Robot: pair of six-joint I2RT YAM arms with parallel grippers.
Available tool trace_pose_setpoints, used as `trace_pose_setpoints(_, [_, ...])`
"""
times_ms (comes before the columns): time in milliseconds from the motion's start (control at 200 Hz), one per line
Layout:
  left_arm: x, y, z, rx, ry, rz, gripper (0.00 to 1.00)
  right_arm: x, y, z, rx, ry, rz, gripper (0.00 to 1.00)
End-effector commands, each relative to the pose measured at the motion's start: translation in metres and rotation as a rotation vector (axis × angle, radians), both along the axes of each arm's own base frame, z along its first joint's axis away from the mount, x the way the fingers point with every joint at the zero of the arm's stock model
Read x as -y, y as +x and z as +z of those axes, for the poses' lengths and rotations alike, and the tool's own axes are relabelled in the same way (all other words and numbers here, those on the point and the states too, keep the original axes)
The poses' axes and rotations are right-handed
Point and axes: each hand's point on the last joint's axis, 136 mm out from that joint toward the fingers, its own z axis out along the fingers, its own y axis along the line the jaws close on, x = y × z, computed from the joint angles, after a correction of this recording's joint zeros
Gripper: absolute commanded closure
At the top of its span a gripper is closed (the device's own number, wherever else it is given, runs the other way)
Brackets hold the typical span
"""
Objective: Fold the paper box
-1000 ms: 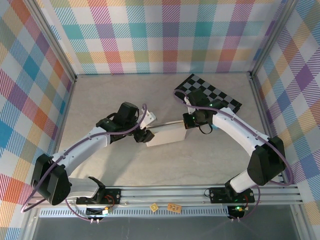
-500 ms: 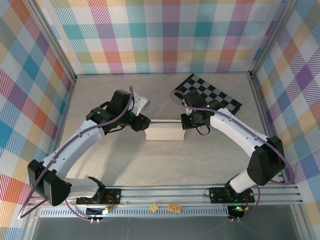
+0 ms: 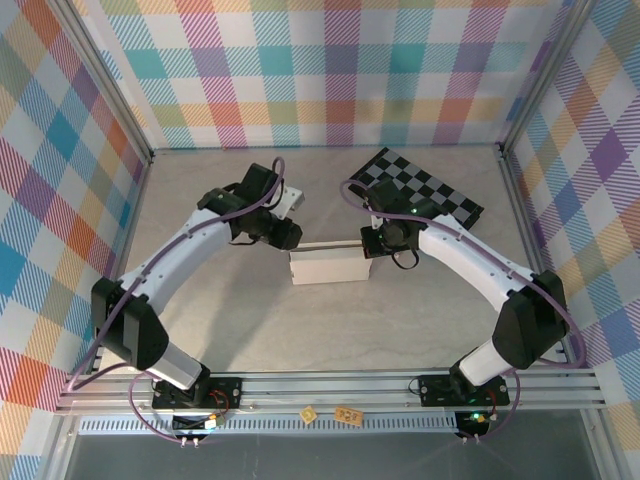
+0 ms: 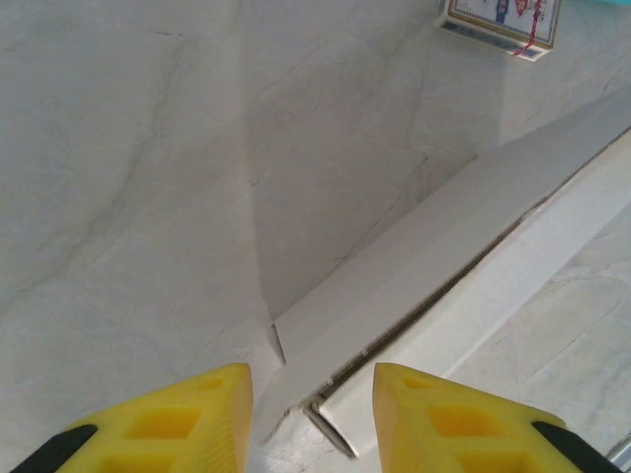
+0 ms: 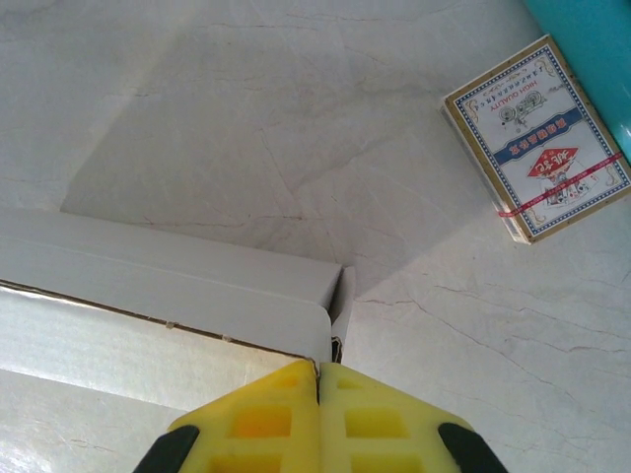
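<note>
The paper box point(image 3: 327, 266) is a shallow white cardboard box lying mid-table, long side left to right. My left gripper point(image 3: 291, 240) hovers at its far left corner. In the left wrist view that gripper point(image 4: 313, 414) is open, its yellow fingers point(image 4: 187, 419) standing either side of the box's corner point(image 4: 394, 305) with a loose flap beside it and small gaps to both. My right gripper point(image 3: 368, 245) sits at the box's right end. Seen from the right wrist, the right gripper point(image 5: 317, 372) is shut, pinching the end wall where the lid point(image 5: 168, 286) rounds off.
A black-and-grey checkered board point(image 3: 420, 185) lies at the back right. Near the box's right end rests a printed card pack point(image 5: 537, 138), also at the top edge of the left wrist view point(image 4: 501, 22). A teal object point(image 5: 592, 39) borders it. Plaid walls enclose the table.
The box swung from tilted to square with the table's front edge. My left gripper moved toward the back, to the far left corner, and its jaws narrowed. The right gripper hardly moved.
</note>
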Motion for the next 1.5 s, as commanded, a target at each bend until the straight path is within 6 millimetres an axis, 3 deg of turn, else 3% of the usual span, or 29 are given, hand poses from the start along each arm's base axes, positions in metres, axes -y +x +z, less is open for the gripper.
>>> trace_pose_setpoints(0, [-0.001,-0.012,0.004,-0.04,-0.004,-0.041,0.64,-0.002,0.001,0.001,-0.01,-0.01,-0.01,1.0])
trace_pose_setpoints(125, [-0.011,-0.016,-0.006,-0.039,0.053,-0.048,0.63,-0.004,0.003,0.003,-0.009,-0.005,-0.008,1.0])
trace_pose_setpoints(510, [-0.011,-0.025,-0.011,-0.046,0.038,-0.077,0.63,-0.004,0.003,0.0,-0.019,-0.012,-0.01,1.0])
trace_pose_setpoints(640, [-0.017,-0.031,-0.022,-0.059,0.068,-0.085,0.62,-0.004,0.003,0.001,-0.015,-0.01,-0.008,1.0])
trace_pose_setpoints(740, [-0.019,-0.026,-0.024,-0.039,0.086,-0.085,0.62,-0.004,0.003,0.0,-0.015,-0.013,-0.006,1.0])
trace_pose_setpoints(1220, [-0.011,-0.013,-0.026,-0.049,0.083,-0.081,0.8,-0.004,0.004,0.0,-0.018,-0.014,-0.007,1.0])
trace_pose_setpoints(1430, [-0.003,-0.013,-0.02,-0.082,0.033,-0.049,0.99,-0.003,0.004,-0.001,-0.023,-0.013,-0.034,1.0])
trace_pose_setpoints(1495, [0.001,-0.016,-0.017,-0.11,0.0,-0.018,1.0,-0.003,0.003,-0.001,-0.024,-0.008,-0.047,1.0])
